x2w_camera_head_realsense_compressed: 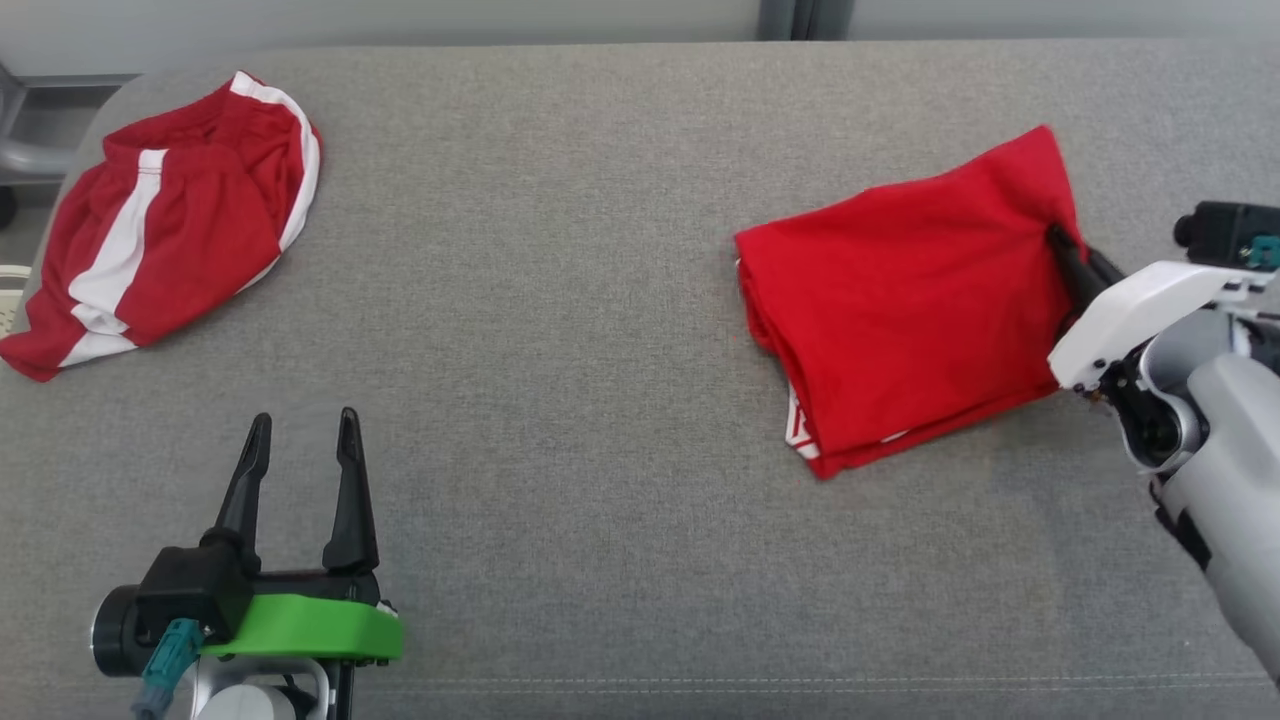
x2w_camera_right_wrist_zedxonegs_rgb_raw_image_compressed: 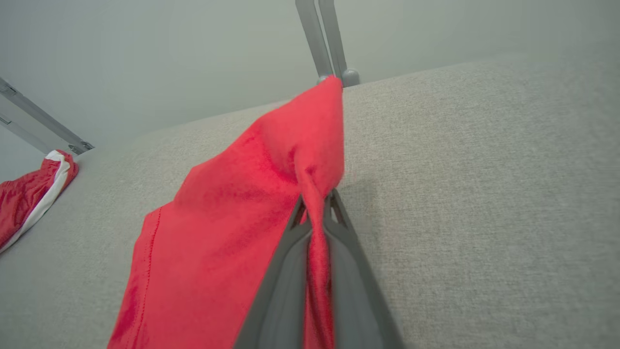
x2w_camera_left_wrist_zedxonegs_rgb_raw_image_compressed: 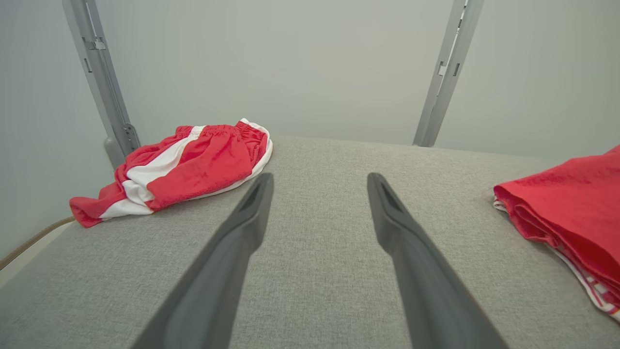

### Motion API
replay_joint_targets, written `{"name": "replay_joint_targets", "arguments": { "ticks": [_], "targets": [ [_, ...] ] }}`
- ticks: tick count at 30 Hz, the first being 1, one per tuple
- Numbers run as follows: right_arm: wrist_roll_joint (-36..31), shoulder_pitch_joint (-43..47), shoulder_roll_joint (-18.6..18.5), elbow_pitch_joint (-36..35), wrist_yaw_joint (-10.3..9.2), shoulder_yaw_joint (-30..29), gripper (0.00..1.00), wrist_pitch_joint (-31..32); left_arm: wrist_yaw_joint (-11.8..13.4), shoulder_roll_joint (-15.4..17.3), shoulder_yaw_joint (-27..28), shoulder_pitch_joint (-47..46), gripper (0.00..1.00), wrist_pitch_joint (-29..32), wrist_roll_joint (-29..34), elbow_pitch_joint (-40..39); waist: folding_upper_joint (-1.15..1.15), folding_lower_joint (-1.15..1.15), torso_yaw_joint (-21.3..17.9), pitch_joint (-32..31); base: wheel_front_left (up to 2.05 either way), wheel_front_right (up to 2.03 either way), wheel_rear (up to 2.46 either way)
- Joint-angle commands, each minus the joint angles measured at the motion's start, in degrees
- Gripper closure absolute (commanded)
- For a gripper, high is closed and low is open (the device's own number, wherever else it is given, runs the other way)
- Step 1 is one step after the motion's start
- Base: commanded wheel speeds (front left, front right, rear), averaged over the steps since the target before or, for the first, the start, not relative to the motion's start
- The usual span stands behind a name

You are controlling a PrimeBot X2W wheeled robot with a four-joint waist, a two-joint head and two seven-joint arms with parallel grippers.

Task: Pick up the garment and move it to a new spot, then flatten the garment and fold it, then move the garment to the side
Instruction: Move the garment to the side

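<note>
The folded red garment (x2w_camera_head_realsense_compressed: 900,300) lies toward the tabletop's (x2w_camera_head_realsense_compressed: 600,420) right edge, its right hem pinched between the closed fingers of the right gripper (x2w_camera_head_realsense_compressed: 1065,245), likely for dragging it aside, while the left gripper (x2w_camera_head_realsense_compressed: 300,430) hovers wide open and empty near the front edge.

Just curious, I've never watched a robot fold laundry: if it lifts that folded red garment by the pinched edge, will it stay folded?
Probably not. The folded red garment looks soft and floppy: where the right gripper pinches its edge, the cloth bunches into a ridge. Its stacked layers lie loose, so they would likely droop open.
</note>
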Motion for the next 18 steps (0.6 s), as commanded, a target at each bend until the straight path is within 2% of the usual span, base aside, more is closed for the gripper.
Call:
{"name": "replay_joint_targets", "arguments": {
  "ticks": [1, 18],
  "targets": [
    [-0.61, -1.88, -1.18, 0.49, 0.0, -0.51, 1.0, -0.02, -0.38, 0.07, 0.28, -1.27, 0.0, 0.03, 0.78, -0.11, 0.0, 0.0, -1.76, 2.08, 0.0, 0.0, 0.0],
    [-3.41, -16.3, -8.75, 6.85, 0.0, -2.85, 1.0, 0.75, -1.76, 1.59, 2.88, -3.81, 0.0, 0.03, 3.43, -2.26, 0.0, 0.0, -6.85, 10.81, 0.0, 0.0, 0.0]
  ]
}}
